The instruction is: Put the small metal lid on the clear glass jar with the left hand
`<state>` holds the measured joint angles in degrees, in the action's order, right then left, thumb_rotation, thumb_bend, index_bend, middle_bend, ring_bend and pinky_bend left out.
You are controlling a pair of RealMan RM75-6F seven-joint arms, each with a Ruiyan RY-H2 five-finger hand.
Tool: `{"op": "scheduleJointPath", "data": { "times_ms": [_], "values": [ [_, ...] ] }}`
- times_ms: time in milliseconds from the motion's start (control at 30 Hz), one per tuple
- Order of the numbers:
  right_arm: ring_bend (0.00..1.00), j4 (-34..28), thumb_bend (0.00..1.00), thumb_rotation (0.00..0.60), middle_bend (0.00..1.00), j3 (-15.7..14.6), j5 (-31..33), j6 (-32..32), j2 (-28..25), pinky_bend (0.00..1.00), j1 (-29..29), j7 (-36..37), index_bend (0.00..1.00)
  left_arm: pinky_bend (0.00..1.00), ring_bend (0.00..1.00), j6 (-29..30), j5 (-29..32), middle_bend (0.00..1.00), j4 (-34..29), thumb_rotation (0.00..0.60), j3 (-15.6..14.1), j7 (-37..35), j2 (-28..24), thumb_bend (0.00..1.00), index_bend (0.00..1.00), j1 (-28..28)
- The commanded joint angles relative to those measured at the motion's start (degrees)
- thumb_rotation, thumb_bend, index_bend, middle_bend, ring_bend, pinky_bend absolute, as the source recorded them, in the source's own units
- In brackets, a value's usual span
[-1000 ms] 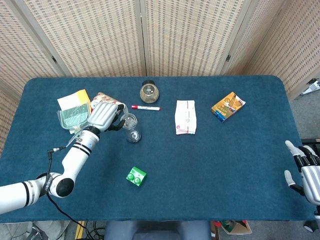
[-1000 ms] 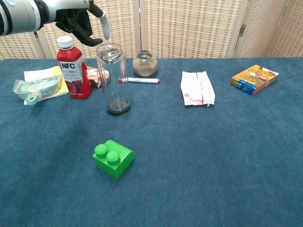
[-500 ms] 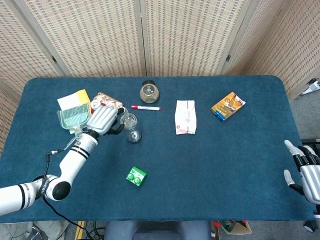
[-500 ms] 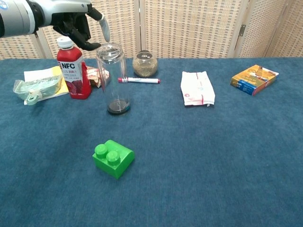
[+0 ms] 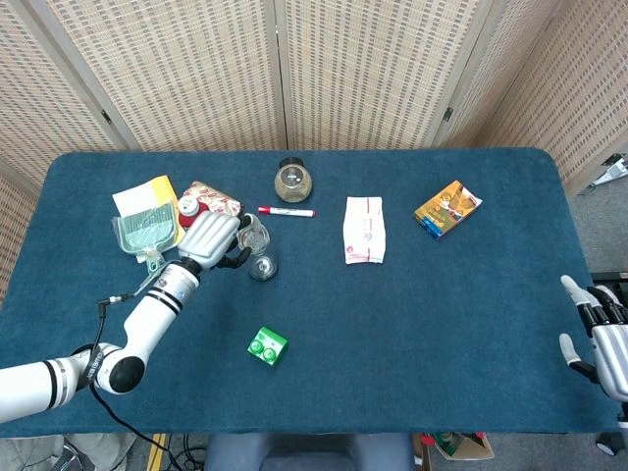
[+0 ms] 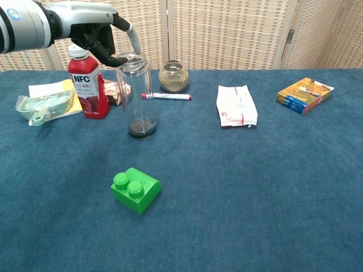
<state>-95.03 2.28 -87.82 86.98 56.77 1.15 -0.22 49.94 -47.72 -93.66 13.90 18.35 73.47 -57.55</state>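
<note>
Head and chest views of lid placement. Over the last second the left hand [image 6: 95,31] has dropped and shifted toward 3 o'clock. It is now clear of the red juice bottle [image 6: 86,85], and its curled dark fingertips [image 6: 118,56] sit at the rim of the clear glass jar [image 6: 136,93]. The jar stands upright, at about 10 o'clock from the table's centre. The small metal lid is not distinguishable; if present, it is hidden under the fingers at the jar mouth, so whether the hand grips it cannot be told. The approach appears complete, with seating and release judged still to come. The right hand [image 5: 597,339] hovers by the table's 4 o'clock edge, its fingers apart and empty. Legible writing: "NFC" on the bottle label. Print on the white packet [image 6: 236,106] and the orange box [image 6: 304,94] is too small to read.
</note>
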Motion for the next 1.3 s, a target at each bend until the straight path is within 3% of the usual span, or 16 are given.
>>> {"op": "scheduleJointPath", "data": {
  "times_ms": [33,1300],
  "values": [
    [0.11,0.0,0.44,0.600,0.21,0.0,0.0,0.0,0.0,0.28,0.0,0.1,0.05,1.00,0.95,-0.1,0.4,1.00,0.0,0.600,-0.2,0.4,0.1,0.43,0.33,-0.2],
    [0.11,0.4,0.44,0.600,0.21,0.1,0.4,0.0,0.2,0.28,-0.2,0.3,0.05,1.00,0.95,-1.0,3.8,1.00,0.1,0.600,-2.2,4.0,0.8,0.43,0.32,-2.2]
  ]
}}
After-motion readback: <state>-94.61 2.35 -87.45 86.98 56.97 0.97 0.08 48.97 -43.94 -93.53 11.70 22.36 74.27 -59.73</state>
